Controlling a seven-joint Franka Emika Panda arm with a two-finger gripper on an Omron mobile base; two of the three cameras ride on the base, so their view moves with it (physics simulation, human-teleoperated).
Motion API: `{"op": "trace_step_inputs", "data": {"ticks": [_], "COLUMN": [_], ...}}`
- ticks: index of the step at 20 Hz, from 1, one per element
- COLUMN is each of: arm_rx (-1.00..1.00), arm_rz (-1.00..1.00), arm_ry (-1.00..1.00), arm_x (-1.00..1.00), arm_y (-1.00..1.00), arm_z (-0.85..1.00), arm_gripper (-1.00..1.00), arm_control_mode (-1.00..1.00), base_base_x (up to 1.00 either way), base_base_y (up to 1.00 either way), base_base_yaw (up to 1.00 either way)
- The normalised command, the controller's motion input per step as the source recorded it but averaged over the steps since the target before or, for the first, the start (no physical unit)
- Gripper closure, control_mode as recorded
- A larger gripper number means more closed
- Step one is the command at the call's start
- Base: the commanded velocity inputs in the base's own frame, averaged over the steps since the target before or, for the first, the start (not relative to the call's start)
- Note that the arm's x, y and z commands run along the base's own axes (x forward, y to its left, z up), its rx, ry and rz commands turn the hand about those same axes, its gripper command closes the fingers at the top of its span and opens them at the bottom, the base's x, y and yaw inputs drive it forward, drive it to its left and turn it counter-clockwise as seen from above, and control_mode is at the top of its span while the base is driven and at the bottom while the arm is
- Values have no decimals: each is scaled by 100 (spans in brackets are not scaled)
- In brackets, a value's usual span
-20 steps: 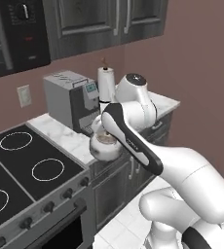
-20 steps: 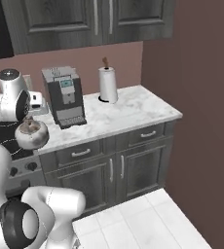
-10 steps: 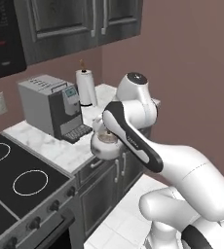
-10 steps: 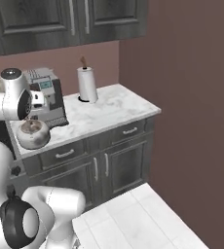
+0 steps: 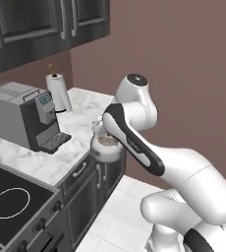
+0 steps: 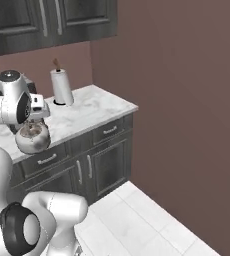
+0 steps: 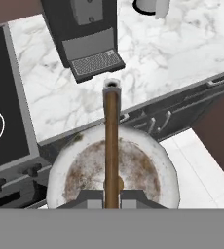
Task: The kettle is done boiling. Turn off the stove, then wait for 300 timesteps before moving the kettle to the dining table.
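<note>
The kettle (squat, silvery-white) is held in the air by its brown wooden handle, on which the gripper is clamped. It hangs just beyond the front edge of the marble counter — above the dark cabinet fronts. Behind it on the counter stand a coffee machine and a paper towel roll; the stove lies to the left.
</note>
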Motion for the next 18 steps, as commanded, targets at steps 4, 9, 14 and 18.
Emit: {"op": "trace_step_inputs", "data": {"ticks": [4,9,14,18], "arm_rx": [0,0,0,0], "arm_rz": [0,0,0,0], "arm_ry": [0,0,0,0], "arm_x": [0,0,0,0], "arm_y": [0,0,0,0], "arm_z": [0,0,0,0], "arm_gripper": [100,100,100,100], "arm_control_mode": [100,100,100,100], "base_base_x": [-89,-95,-100,-98], "base_base_y": [0,0,-1,-7], "base_base_yaw": [-37,-38,-39,-40]}}
